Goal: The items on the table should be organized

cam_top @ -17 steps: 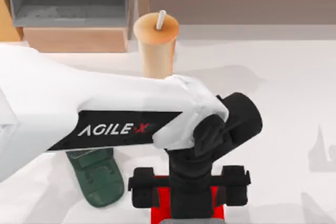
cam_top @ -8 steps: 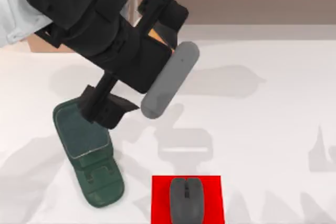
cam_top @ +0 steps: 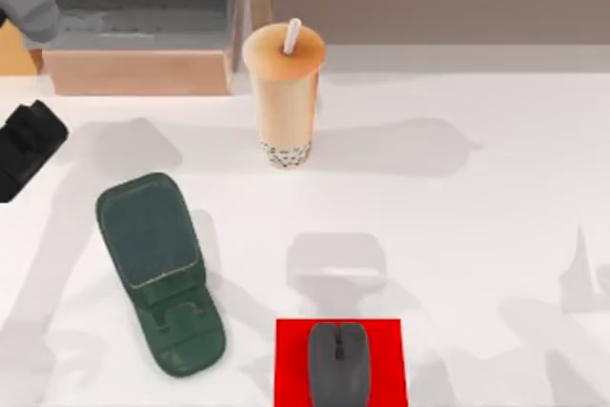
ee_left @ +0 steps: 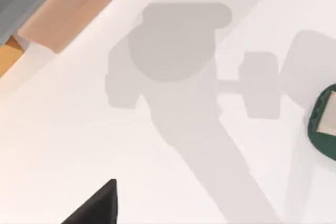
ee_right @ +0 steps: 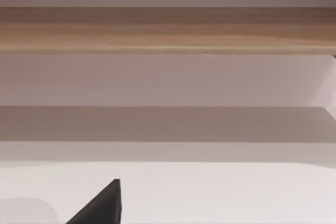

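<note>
- Standing upright on the table (cam_top: 496, 235), the bubble-tea cup (cam_top: 284, 102) is serving as the landmark; its white straw (cam_top: 292, 35) is sticking up from the lid, and dark pearls are showing at its base.
- Sitting behind the cup along the table's far edge, the wood-and-grey shelf unit (cam_top: 143, 16) is running across the top view; its wooden edge (ee_left: 79, 9) is also showing in the left wrist view, and its shelves (ee_right: 168, 30) in the right wrist view.
- Lying near and to the left of the cup, the dark green phone stand (cam_top: 160, 269) is resting flat on the table, well apart from the cup; one corner of it (ee_left: 325, 121) is appearing in the left wrist view.
- Lying nearer than the cup and slightly to its right, the red square mat (cam_top: 386, 359) is carrying the computer mouse (cam_top: 337, 364), which is resting on the mat's middle.
- Hanging well to the left of the cup, at the top view's left edge, the left gripper (cam_top: 24, 145) is appearing as a black block; whether its fingers are spread or pressed together cannot be told.
</note>
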